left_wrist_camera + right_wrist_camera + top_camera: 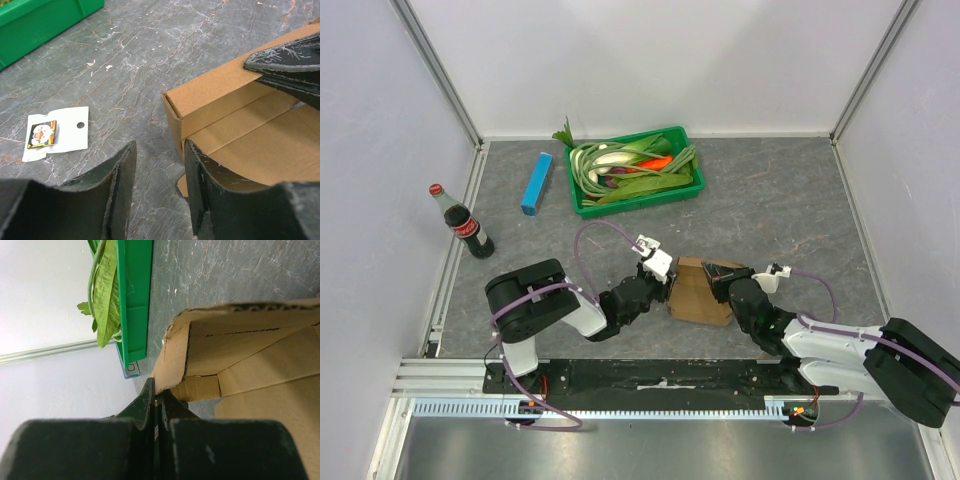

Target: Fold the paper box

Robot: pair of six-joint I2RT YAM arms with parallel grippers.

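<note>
The paper box (698,295) is brown cardboard, partly raised, lying on the grey table between my two arms. My left gripper (667,283) sits at its left edge. In the left wrist view the left gripper (160,167) is open with bare table between its fingers, and the paper box (240,130) shows a raised corner wall just ahead of the right finger (197,175). My right gripper (722,279) reaches in from the right. It (159,391) is shut on the edge of an upright flap of the paper box (250,355).
A green tray (640,203) of vegetables stands at the back centre, with a slim blue box (536,183) to its left. A cola bottle (463,222) stands upright at the far left. A small white card (57,134) lies on the table left of my left gripper.
</note>
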